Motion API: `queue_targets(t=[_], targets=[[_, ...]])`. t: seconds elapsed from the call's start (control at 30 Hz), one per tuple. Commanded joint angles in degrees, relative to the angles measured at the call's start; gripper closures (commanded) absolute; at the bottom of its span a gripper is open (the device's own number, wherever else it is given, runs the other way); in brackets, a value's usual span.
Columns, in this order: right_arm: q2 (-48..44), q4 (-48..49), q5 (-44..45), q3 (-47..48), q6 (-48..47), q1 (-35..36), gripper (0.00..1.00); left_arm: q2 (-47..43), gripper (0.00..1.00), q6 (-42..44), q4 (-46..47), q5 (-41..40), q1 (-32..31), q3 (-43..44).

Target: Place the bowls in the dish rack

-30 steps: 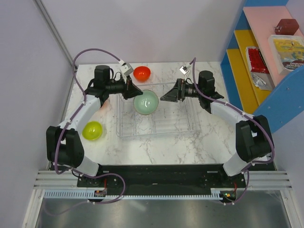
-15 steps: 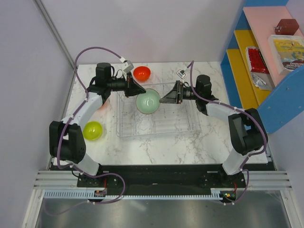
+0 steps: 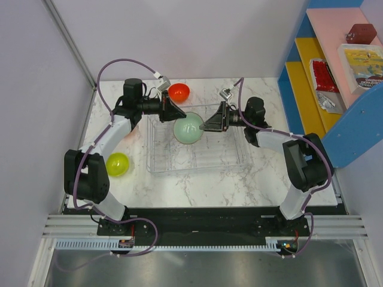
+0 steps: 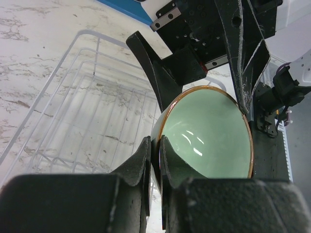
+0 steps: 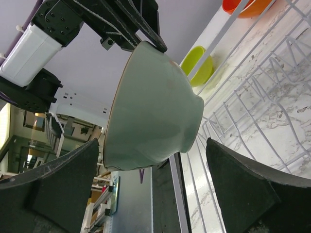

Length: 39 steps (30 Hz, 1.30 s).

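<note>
A pale green bowl (image 3: pixel 188 128) hangs tilted above the clear dish rack (image 3: pixel 222 154). My left gripper (image 4: pixel 155 141) is shut on its rim, one finger inside and one outside. The bowl's inside (image 4: pixel 209 131) faces the left wrist camera. My right gripper (image 5: pixel 151 145) is open, with a finger on each side of the bowl's outer wall (image 5: pixel 150 107) and not touching it. An orange bowl (image 3: pixel 178 92) sits on the table behind the rack. A yellow-green bowl (image 3: pixel 117 164) sits left of the rack.
The rack's ribbed dividers (image 5: pixel 262 97) lie under the bowl. A blue, yellow and pink shelf (image 3: pixel 335 72) with packages stands at the right edge. A grey wall closes the left side.
The right gripper has moved left until its open fingers straddle the green bowl. The left arm has carried the bowl slightly right, still gripped.
</note>
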Motion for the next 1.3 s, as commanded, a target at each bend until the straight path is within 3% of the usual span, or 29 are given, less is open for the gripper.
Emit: queue_targets(t=[0.0, 0.33, 0.87, 1.27], targets=[[1.1, 4.7, -1.0, -0.5, 2.3, 0.7, 0.02, 0.0, 0.98, -3.2, 3.8, 2.3, -0.4, 3.1], [2.0, 9.7, -1.3, -0.6, 7.2, 1.7, 0.02, 0.2, 0.98, -3.4, 5.7, 1.6, -0.7, 2.9], [3.0, 14.0, -1.5, -0.7, 11.8, 1.7, 0.25, -0.4, 0.98, -3.4, 7.0, 1.7, -0.7, 0.2], [5.1, 15.9, 0.0, -0.1, 16.0, 1.7, 0.14, -2.9, 0.98, -4.8, 9.2, 1.0, -0.8, -3.3]])
